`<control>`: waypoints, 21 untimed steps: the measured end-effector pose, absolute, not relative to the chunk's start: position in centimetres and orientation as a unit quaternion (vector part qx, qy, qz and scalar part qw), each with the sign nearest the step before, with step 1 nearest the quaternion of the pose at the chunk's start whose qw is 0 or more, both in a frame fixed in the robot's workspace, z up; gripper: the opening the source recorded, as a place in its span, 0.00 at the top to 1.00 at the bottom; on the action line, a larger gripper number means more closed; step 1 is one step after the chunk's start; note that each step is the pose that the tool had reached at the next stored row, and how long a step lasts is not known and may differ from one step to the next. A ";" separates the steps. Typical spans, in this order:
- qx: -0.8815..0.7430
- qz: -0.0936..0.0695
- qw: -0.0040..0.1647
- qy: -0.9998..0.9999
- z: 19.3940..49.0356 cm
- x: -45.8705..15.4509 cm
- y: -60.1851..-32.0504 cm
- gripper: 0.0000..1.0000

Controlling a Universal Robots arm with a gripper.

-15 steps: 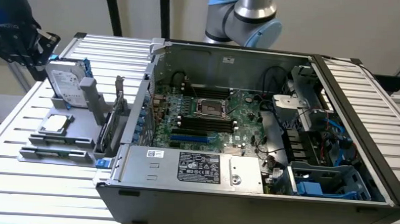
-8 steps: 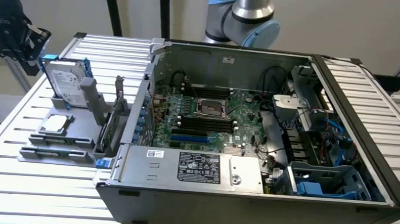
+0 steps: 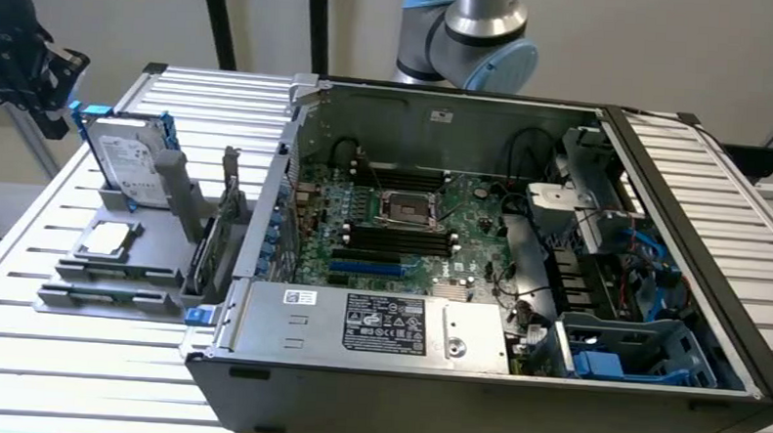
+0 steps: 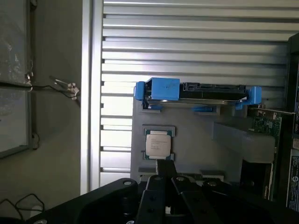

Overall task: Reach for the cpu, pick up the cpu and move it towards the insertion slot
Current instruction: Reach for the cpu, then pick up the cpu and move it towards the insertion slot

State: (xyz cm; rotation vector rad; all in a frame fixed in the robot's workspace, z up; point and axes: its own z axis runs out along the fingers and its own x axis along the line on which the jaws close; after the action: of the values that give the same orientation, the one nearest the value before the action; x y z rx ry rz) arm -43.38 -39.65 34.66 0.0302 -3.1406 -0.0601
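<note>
From where I stand the cpu (image 3: 108, 241) lies flat, silvery side up, in its shallow seat on the grey holder (image 3: 122, 288) that rests on the slatted metal table (image 3: 40, 368), off to the exterior view's left of the open computer case (image 3: 483, 402). Nothing is touching it. Just beyond it on the same holder the hard drive (image 3: 134, 166) stands on edge in its blue rails, and a green expansion card (image 3: 216, 234) stands on the holder's side nearest the case wall. The insertion slot (image 3: 406, 208) sits on the motherboard inside the case – a shiny square frame with a dark centre, between the rows of black memory slots (image 3: 392, 238) and well apart from the chip. The arm (image 3: 480, 35) rises behind the case. In the wrist view the gripper (image 4: 164, 163) has its two black fingers pressed together with nothing between them – their tips point toward the cpu (image 4: 158, 143) but are clear of it, with the holder (image 4: 196, 140), the hard drive (image 4: 210, 88), the card (image 4: 266, 126) and the table slats (image 4: 187, 46) spread out past them
</note>
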 end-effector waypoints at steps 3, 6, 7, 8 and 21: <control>0.010 -0.019 0.000 -1.000 34.7 -43.4 -39.6 0.89; 0.010 -0.019 0.000 -1.000 34.7 -43.4 -39.6 0.89; 0.010 -0.019 0.000 -1.000 34.7 -43.4 -39.6 0.89; 0.010 -0.019 0.000 -1.000 34.7 -43.4 -39.6 0.89; 0.010 -0.019 0.000 -1.000 34.7 -43.4 -39.6 0.58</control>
State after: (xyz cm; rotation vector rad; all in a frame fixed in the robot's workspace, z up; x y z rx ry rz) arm -43.38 -39.64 34.67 0.0301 -3.1405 -0.0600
